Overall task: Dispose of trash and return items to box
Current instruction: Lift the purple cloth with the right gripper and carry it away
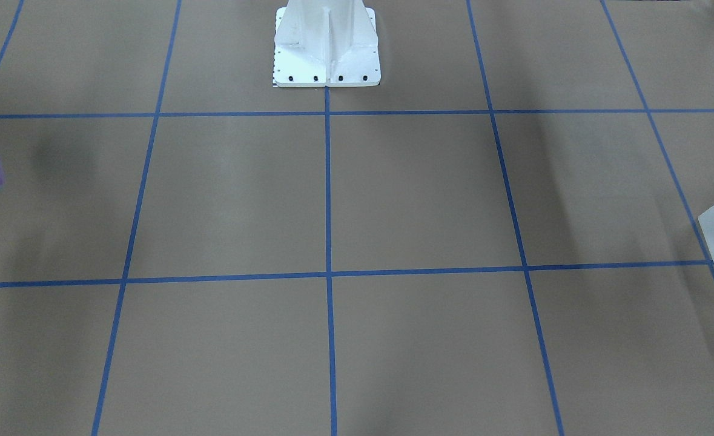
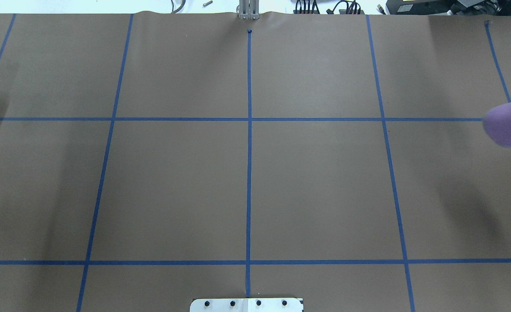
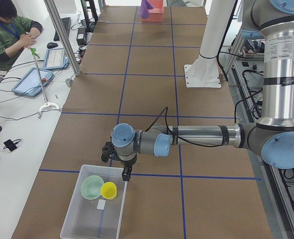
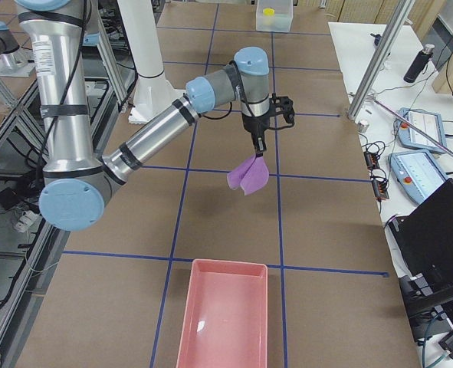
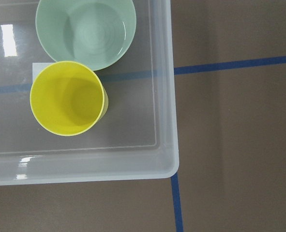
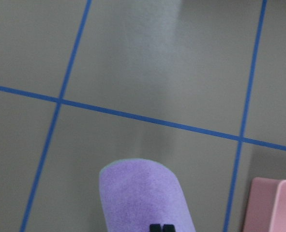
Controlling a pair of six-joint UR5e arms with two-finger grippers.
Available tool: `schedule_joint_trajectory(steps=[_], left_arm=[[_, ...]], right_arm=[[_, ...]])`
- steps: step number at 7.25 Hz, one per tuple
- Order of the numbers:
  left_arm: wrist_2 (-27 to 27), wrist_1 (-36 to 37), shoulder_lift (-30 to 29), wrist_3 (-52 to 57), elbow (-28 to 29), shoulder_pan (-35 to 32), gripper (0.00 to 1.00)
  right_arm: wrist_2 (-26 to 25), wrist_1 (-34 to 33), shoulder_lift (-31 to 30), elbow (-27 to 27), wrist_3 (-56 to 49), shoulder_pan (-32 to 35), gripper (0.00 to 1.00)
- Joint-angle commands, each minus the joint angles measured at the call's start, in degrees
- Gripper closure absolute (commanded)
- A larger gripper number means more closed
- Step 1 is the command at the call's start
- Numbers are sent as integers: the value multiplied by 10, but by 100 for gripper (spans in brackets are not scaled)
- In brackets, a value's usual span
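The translucent box (image 5: 164,96) holds the yellow cup (image 5: 67,99) and the mint-green bowl (image 5: 84,31), both upright and touching. In the exterior left view the left gripper (image 3: 125,174) hangs over the corner of the box (image 3: 94,209) beside the cup (image 3: 109,190). I cannot tell whether it is open or shut. My right gripper (image 4: 257,149) is shut on the purple cloth (image 4: 249,175) and holds it hanging above the table. Its black fingertips (image 6: 161,227) pinch the cloth (image 6: 143,198) in the right wrist view.
A pink tray (image 4: 226,314) lies at the table's right end, and its corner (image 6: 273,205) shows in the right wrist view. A white paper slip (image 3: 101,204) lies in the box. The white post stands at the middle of the table's edge. An operator (image 3: 7,30) sits beside the table.
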Motion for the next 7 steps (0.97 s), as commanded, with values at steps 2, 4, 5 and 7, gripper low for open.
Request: schedule_joint_trajectory(steps=[2, 4, 5, 7], left_arm=[[0, -1, -1, 1, -3, 0, 1], [0, -1, -4, 1, -3, 0, 1], [0, -1, -5, 1, -3, 0, 1], [-1, -2, -5, 1, -5, 0, 1]], right_arm=[[27, 9, -16, -202, -316, 165, 100], [6, 69, -32, -276, -361, 191, 100], [0, 128, -42, -318, -348, 191, 100], [4, 212, -42, -407, -319, 190, 100]])
